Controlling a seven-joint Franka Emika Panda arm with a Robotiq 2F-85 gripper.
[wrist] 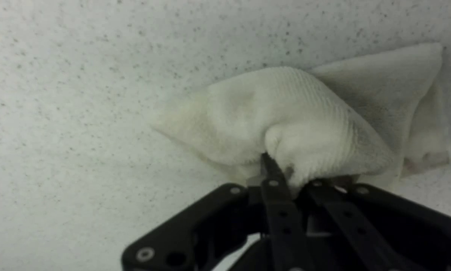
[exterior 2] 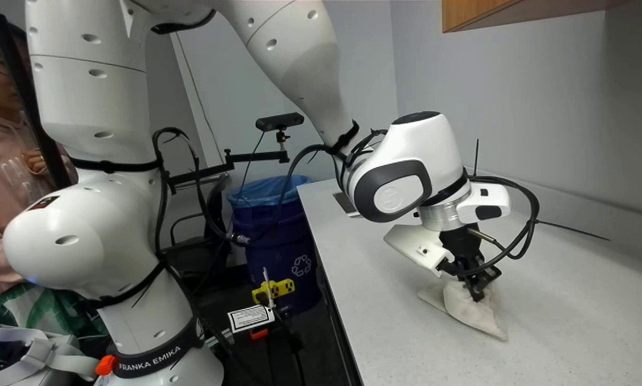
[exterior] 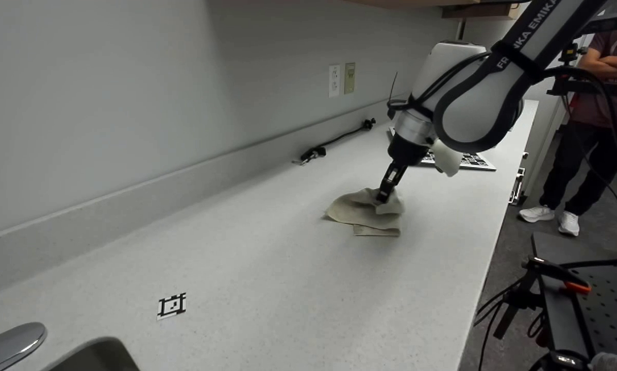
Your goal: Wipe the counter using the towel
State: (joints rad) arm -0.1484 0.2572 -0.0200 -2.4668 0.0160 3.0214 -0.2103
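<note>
The beige towel (exterior: pixel 357 212) lies crumpled on the long white counter (exterior: pixel 267 278); its outer folds spread flat against the surface. From above, my gripper (exterior: pixel 384 198) reaches down at a tilt, shut on a bunched fold of the cloth. In the wrist view the towel (wrist: pixel 240 113) wraps up between the black fingers (wrist: pixel 272 169) and covers part of the right one. An exterior view shows the same grip, with the towel (exterior 2: pixel 463 305) pinched under the gripper (exterior 2: pixel 477 295) and resting on the speckled counter (exterior 2: pixel 390 321).
Behind the arm lies a checkered board (exterior: pixel 476 161). A black cabled clamp (exterior: pixel 313 153) sits by the backsplash (exterior: pixel 174 180). At the near end are a printed marker (exterior: pixel 172 306), a sink (exterior: pixel 97 355) and a faucet (exterior: pixel 12 345). A person (exterior: pixel 592 113) stands beyond the counter's edge.
</note>
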